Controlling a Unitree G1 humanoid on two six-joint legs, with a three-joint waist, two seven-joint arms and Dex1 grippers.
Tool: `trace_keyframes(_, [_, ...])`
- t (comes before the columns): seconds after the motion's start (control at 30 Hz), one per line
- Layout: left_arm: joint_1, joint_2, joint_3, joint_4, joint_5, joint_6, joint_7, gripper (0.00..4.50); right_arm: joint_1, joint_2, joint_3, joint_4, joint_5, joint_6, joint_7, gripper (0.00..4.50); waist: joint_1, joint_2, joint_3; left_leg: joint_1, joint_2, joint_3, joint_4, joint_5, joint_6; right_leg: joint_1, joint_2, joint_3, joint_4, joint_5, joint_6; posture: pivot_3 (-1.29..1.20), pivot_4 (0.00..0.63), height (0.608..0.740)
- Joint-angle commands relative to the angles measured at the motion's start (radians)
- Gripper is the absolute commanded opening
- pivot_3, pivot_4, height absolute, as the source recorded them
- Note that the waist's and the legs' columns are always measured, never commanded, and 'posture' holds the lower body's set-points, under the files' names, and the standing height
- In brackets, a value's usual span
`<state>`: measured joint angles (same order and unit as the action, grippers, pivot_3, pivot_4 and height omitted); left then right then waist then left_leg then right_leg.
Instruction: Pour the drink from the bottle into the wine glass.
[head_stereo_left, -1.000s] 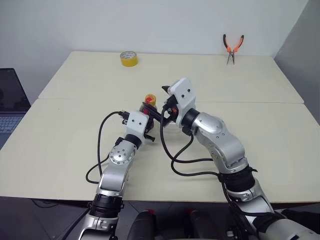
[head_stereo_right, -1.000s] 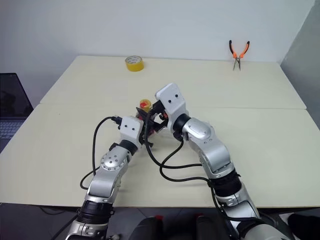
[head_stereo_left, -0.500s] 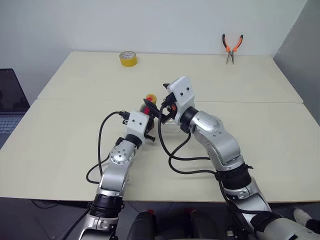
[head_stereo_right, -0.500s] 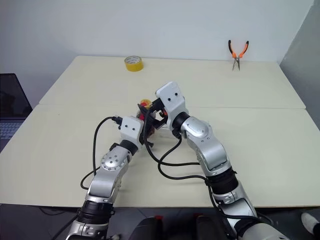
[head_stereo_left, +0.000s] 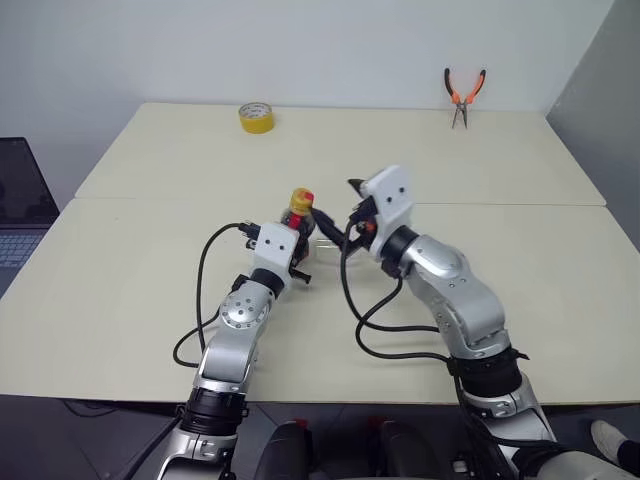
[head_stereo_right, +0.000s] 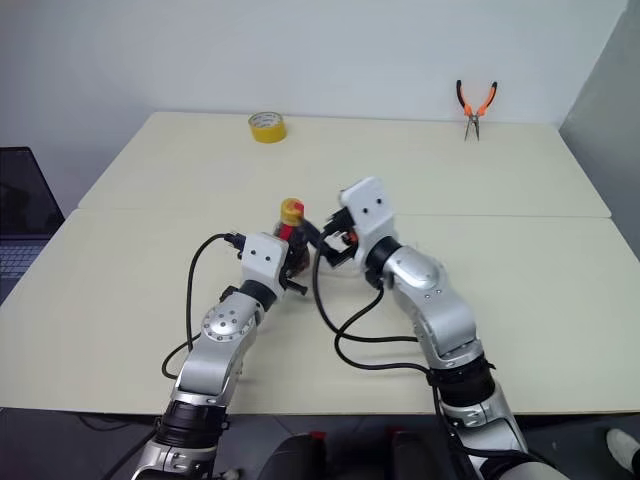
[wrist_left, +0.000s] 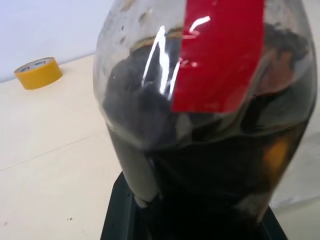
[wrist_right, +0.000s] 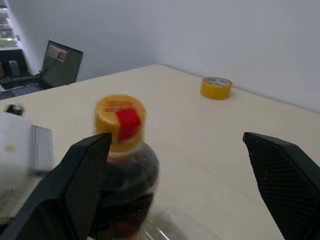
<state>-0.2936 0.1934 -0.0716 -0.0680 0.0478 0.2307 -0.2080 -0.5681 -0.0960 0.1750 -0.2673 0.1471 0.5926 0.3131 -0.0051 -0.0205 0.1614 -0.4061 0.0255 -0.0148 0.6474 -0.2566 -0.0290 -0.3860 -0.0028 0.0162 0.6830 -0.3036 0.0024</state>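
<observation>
At mid-table (head_stereo_left: 120, 300), left tool (head_stereo_left: 296, 238) gripping bottle (head_stereo_left: 299, 215) upright, jaws clamped on bulbous base, dark drink (wrist_left: 210, 165) filling lower part, yellow cap (wrist_right: 120, 122) on. Just right of it, right tool (head_stereo_left: 340, 222) hovering, fingers (wrist_right: 82, 175) spread wide, gripping nothing. Wine glass lying hidden between arms, cannot tell. Farther back: tape roll (head_stereo_left: 257, 117), pliers (head_stereo_left: 465, 92).

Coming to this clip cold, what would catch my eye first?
Mid-table, the small clear plastic bottle of dark cola-like drink, yellow cap on, stands clamped in the left end effector. The right end effector hangs open beside it. At the far edge lie a yellow tape roll and orange-handled pliers.
</observation>
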Motion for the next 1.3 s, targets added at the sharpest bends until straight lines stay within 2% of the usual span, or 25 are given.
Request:
trace_keyframes(0.03, [-0.017, 0.000, 0.008, -0.053, -0.004, -0.030, 0.001, 0.69, -0.003, -0.001, -0.041, -0.075, 0.029, 0.016, -0.009, 4.50, 0.000, 0.000, 0.000, 0.000, 0.000, 0.000, 0.000, 0.000, 0.000, 0.000, 0.000, 0.000, 0.000, 0.000, 0.000, 0.00, 0.150, 0.740])
trace_keyframes(0.2, [-0.017, 0.001, 0.009, -0.053, -0.005, -0.029, -0.001, 0.69, 0.018, -0.007, -0.039, -0.163, 0.172, 0.152, 0.082, 4.50, -0.004, 0.000, 0.000, 0.000, 0.000, 0.000, -0.001, 0.000, 0.000, -0.001, 0.000, 0.000, 0.000, 0.000, 0.000, 0.00, 0.150, 0.740])
trace_keyframes(0.33, [-0.019, 0.001, 0.007, -0.052, -0.004, -0.029, -0.002, 0.69, -0.010, 0.030, -0.050, -0.171, 0.225, 0.196, 0.065, 4.50, -0.003, 0.000, 0.000, 0.000, 0.000, 0.000, 0.000, 0.000, 0.000, 0.000, 0.000, 0.000, 0.000, 0.000, 0.000, 0.00, 0.150, 0.740])
trace_keyframes(0.63, [-0.023, 0.001, 0.006, -0.045, -0.004, -0.031, -0.004, 0.69, -0.096, 0.121, -0.025, -0.005, 0.191, 0.147, 0.009, 4.50, -0.003, 0.000, 0.000, 0.000, 0.000, 0.000, 0.000, 0.000, 0.000, -0.001, 0.000, 0.000, 0.000, 0.000, 0.000, 0.00, 0.150, 0.740])
trace_keyframes(1.13, [-0.027, 0.001, 0.007, -0.038, -0.001, -0.038, 0.000, 0.69, -0.130, 0.133, 0.003, 0.085, 0.174, 0.073, 0.016, 4.50, -0.003, 0.000, 0.000, -0.001, 0.000, 0.000, 0.000, 0.000, 0.000, -0.001, 0.000, 0.000, 0.000, 0.000, 0.000, 0.00, 0.150, 0.740])
trace_keyframes(1.23, [-0.027, -0.001, 0.006, -0.037, -0.001, -0.039, 0.001, 0.69, -0.130, 0.127, 0.015, 0.086, 0.168, 0.070, 0.020, 3.89, -0.003, 0.000, 0.000, -0.001, 0.000, 0.000, 0.000, 0.000, 0.000, -0.001, 0.000, 0.000, 0.000, 0.000, 0.000, 0.00, 0.150, 0.740])
trace_keyframes(1.3, [-0.027, -0.001, 0.006, -0.037, -0.001, -0.040, 0.001, 0.69, -0.130, 0.123, 0.022, 0.087, 0.162, 0.067, 0.023, 3.19, -0.003, 0.000, 0.000, -0.001, 0.000, 0.000, 0.000, 0.000, 0.000, -0.001, 0.000, 0.000, 0.000, 0.000, 0.000, 0.00, 0.150, 0.740])
